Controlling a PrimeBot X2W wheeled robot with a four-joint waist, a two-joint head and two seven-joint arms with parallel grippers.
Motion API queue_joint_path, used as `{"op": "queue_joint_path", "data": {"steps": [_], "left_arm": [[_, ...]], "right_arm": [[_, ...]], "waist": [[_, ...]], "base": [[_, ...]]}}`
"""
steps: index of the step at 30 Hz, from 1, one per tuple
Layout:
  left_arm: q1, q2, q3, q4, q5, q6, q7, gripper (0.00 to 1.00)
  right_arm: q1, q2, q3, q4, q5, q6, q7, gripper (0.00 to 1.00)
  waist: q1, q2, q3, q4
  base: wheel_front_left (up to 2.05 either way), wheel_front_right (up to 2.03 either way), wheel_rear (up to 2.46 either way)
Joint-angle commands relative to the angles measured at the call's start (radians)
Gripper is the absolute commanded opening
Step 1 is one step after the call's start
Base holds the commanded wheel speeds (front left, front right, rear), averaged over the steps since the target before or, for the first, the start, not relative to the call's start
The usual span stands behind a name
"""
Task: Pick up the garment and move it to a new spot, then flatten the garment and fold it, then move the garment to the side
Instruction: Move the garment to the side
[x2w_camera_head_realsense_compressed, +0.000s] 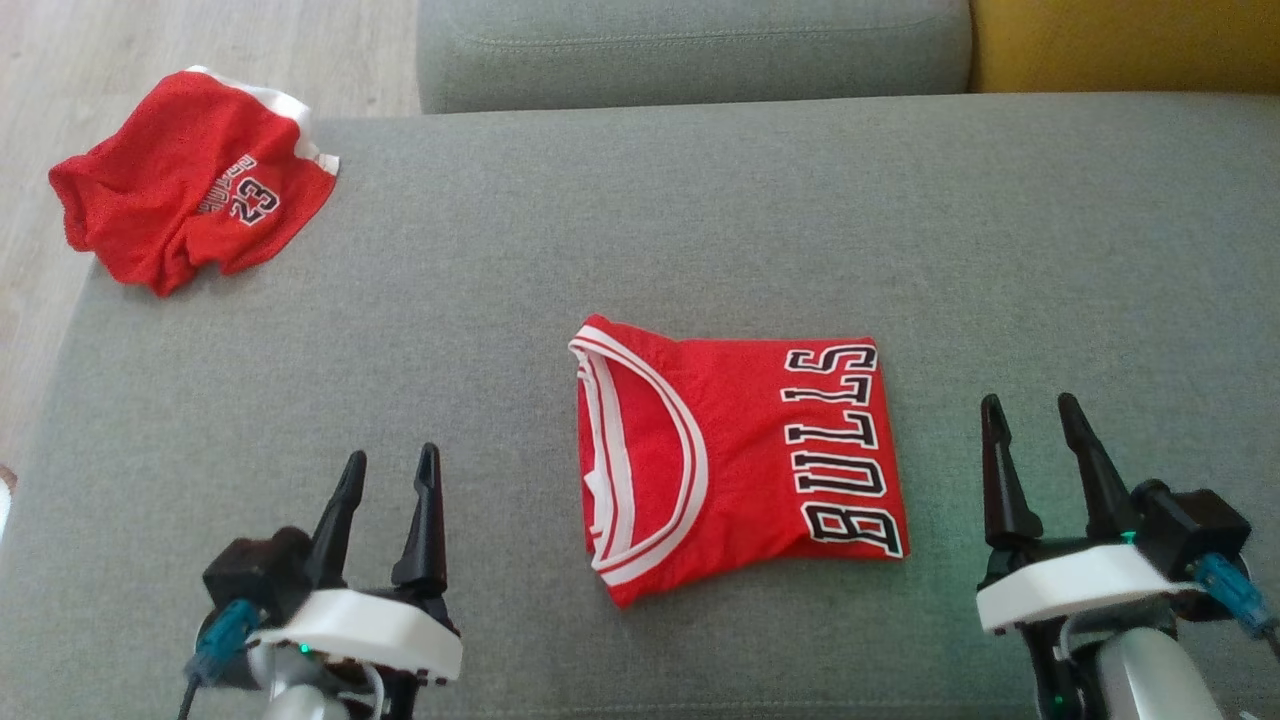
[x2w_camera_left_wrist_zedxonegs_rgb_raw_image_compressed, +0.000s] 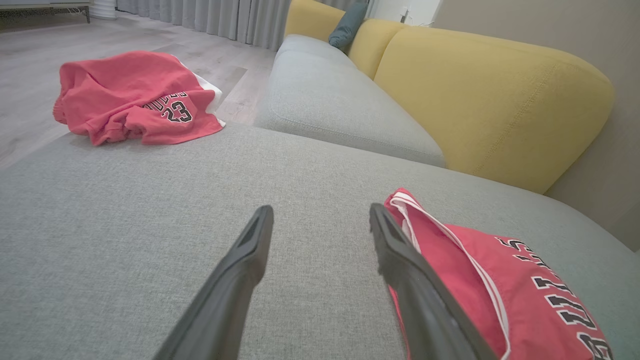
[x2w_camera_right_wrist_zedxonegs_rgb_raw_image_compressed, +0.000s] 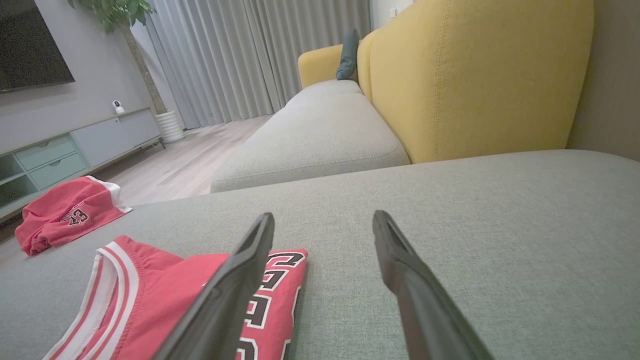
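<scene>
Folded and waiting: a red Bulls jersey lies in a neat rectangle at the middle of a grey sofa seat. Its white-striped collar is turned to the robot's left, and the black "BULLS" lettering runs along the edge at the robot's right. The left pincer and the right pincer flank it, both clear of the cloth, each with its two dark fingers spread and nothing between them. A second red garment, crumpled and marked 23, sits at the seat's far left corner, beside the wooden floor.

With the fold apparently complete, the step in hand looks to be the last one: shifting the jersey to the side. Doing that well means keeping the fold intact. Each pincer should come in low at its own edge, slip one finger beneath the whole stack and close on every layer. The collar side probably needs most care, since its open neckline invites a grip on the top layer alone. The two arms would then lift together and level, keeping the gap between them constant so the cloth neither sags nor stretches. The bare seat to the robot's right, well apart from the crumpled garment, looks the safer landing place. The fingers should open only once the jersey rests flat.
</scene>
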Motion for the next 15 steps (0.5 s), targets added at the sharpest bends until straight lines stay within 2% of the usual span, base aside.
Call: {"op": "queue_joint_path", "data": {"steps": [1, 6, 15], "left_arm": [[-0.037, -0.002, 0.040, -0.028, 0.012, -0.004, -0.012, 1.00], [-0.045, -0.004, 0.040, -0.032, 0.014, -0.004, -0.012, 1.00], [-0.076, -0.020, 0.036, -0.032, 0.015, -0.009, -0.012, 1.00]], "right_arm": [[-0.043, -0.004, 0.016, -0.030, -0.006, 0.007, 0.005, 1.00], [-0.059, -0.004, 0.018, -0.033, -0.014, 0.007, 0.047, 1.00], [-0.124, -0.004, 0.026, 0.013, -0.029, 0.007, 0.313, 1.00]], "waist": [[0.0000, 0.0000, 0.003, 0.000], [0.0000, 0.0000, 0.022, 0.006], [0.0000, 0.0000, 0.106, 0.058]], "base": [[0.00, 0.00, 0.00], [0.00, 0.00, 0.00], [0.00, 0.00, 0.00]]}}
